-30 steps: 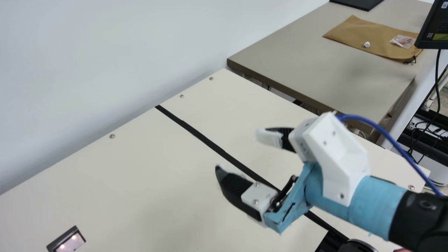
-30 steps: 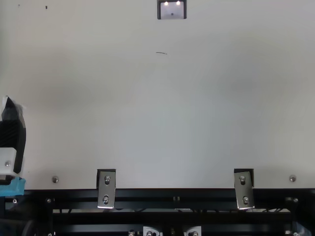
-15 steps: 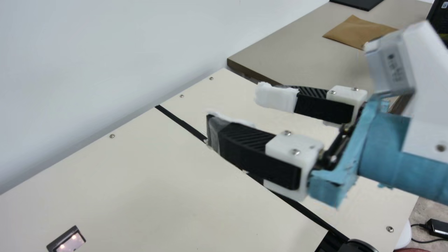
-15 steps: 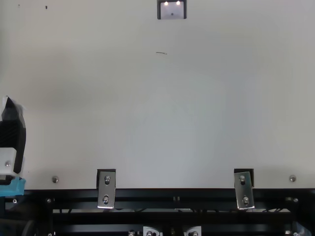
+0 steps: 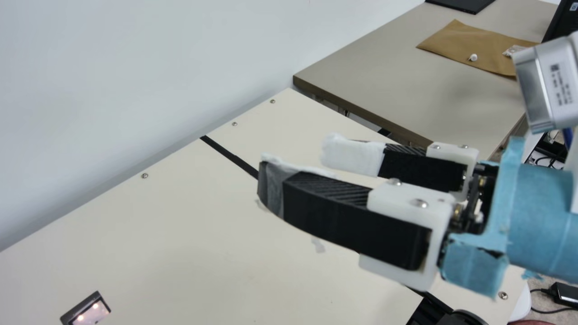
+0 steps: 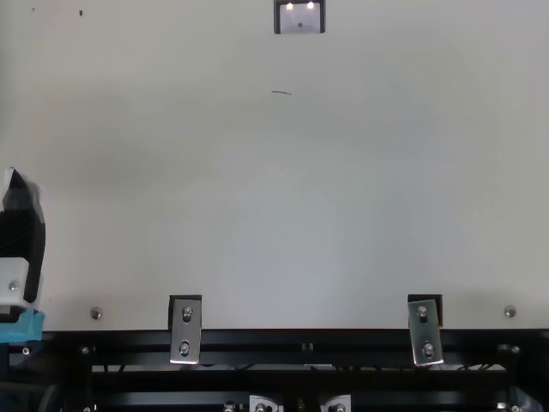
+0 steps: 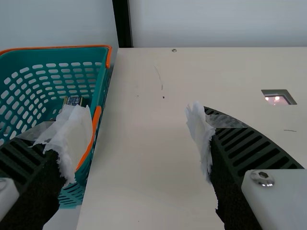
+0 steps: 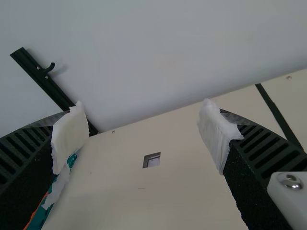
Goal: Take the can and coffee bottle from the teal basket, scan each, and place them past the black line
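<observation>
Cream tabletop (image 5: 180, 248), left edge: a perforated teal basket (image 7: 48, 55) holds a partly hidden item (image 7: 73, 100); left end effector (image 6: 21, 232) and right end effector (image 5: 291, 166) gape open.

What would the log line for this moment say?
right pincer: open, empty, over table | left pincer: open, empty, near teal basket | basket: partly hidden item inside | scanner: lit

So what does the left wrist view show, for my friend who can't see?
The open, empty left gripper above a cream table. A teal basket holding something partly hidden stands at one side; a small lit window is set in the table.
</observation>
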